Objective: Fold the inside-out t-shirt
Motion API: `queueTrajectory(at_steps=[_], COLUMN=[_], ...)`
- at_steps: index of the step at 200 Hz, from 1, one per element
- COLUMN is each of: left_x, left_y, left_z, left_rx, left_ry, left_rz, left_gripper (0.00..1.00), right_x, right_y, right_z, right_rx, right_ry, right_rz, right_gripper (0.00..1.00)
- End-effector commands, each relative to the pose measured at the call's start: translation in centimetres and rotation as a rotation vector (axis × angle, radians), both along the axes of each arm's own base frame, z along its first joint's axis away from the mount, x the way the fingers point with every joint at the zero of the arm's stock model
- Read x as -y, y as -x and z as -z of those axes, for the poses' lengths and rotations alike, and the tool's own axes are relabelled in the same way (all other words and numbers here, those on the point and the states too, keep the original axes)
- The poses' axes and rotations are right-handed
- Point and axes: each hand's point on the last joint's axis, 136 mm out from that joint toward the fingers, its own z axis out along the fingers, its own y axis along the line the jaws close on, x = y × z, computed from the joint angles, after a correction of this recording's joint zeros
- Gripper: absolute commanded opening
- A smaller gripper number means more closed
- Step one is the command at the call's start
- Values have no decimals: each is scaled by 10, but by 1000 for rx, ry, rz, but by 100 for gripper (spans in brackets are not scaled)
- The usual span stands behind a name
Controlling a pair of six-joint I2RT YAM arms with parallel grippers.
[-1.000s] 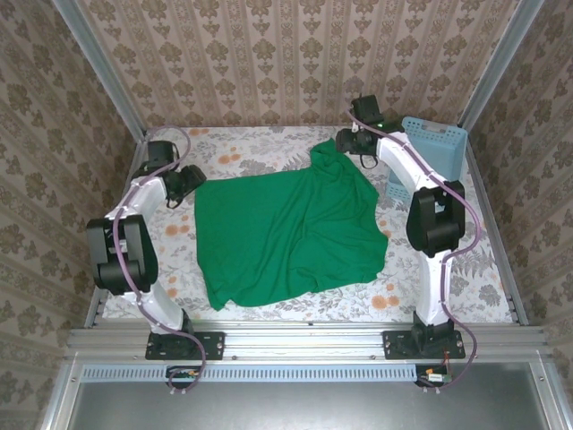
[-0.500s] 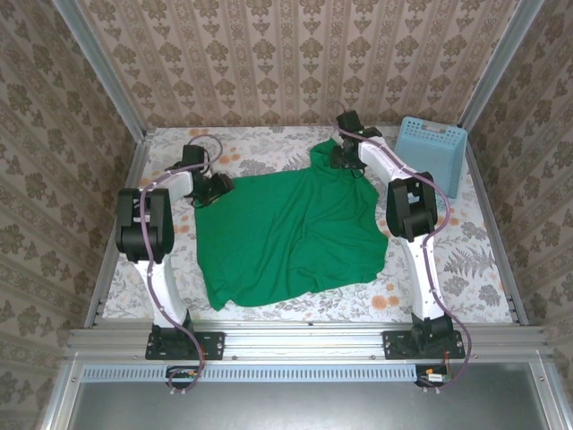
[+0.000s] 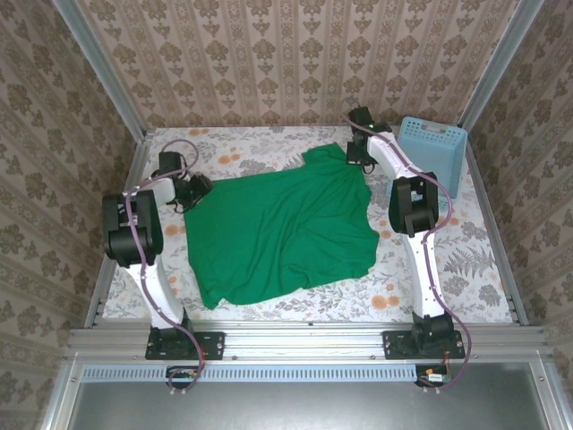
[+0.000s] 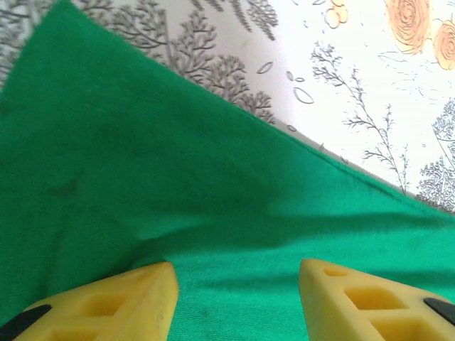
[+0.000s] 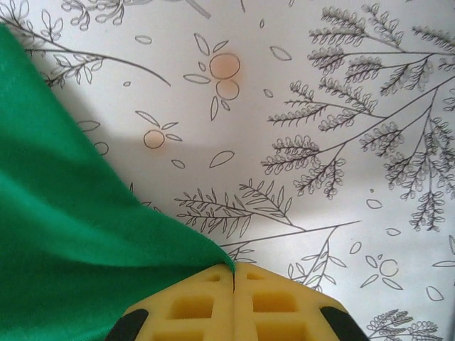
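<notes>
The inside-out t-shirt [image 3: 277, 228], bright green and wrinkled, lies spread over the middle of the table. My right gripper [image 3: 355, 158] is at its far right corner. In the right wrist view that gripper [image 5: 233, 268] is shut on the inside-out t-shirt [image 5: 64, 241], whose edge runs into the seam between the yellow fingers. My left gripper [image 3: 200, 186] sits at the shirt's far left edge. Seen from the left wrist, the left gripper [image 4: 234, 268] has its fingers apart over the green cloth [image 4: 178, 185], which lies flat across the gap.
A light blue lattice basket [image 3: 436, 150] stands at the back right, just beyond the right arm. The floral tablecloth [image 3: 448, 260] shows bare on the right and along the front. Patterned walls and metal rails close the table in on three sides.
The right gripper has shut on the shirt's far right corner. The left gripper has moved down. The bunched hump at the shirt's back edge is still there, and the shirt sits slightly further left.
</notes>
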Motion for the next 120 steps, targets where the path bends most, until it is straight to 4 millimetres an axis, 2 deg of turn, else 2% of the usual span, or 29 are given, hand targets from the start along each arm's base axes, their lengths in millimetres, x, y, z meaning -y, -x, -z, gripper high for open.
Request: queueTrajectory(at_steps=[1, 14, 28, 51, 72, 91, 120], left_x=[-24, -27, -26, -17, -9, -5, 8], left_y=[31, 31, 31, 27, 26, 27, 35], left_z=[28, 27, 25, 17, 1, -15, -43], left_rx=[-133, -125, -118, -102, -82, -68, -19], left_ry=[-52, -49, -40, -8, -5, -32, -47], left_rz=[-64, -66, -59, -23, 11, 29, 43], left_gripper=[51, 51, 51, 52, 54, 55, 56], right_x=[11, 10, 5, -7, -16, -36, -62], right_y=[1, -1, -4, -3, 8, 21, 56], right_z=[-11, -19, -26, -38, -51, -64, -71], right_rx=[7, 22, 40, 51, 56, 99, 98], right_ry=[40, 35, 11, -22, -30, -74, -138], right_rz=[39, 26, 3, -44, -76, -127, -160], right_gripper=[2, 6, 25, 43, 44, 45, 45])
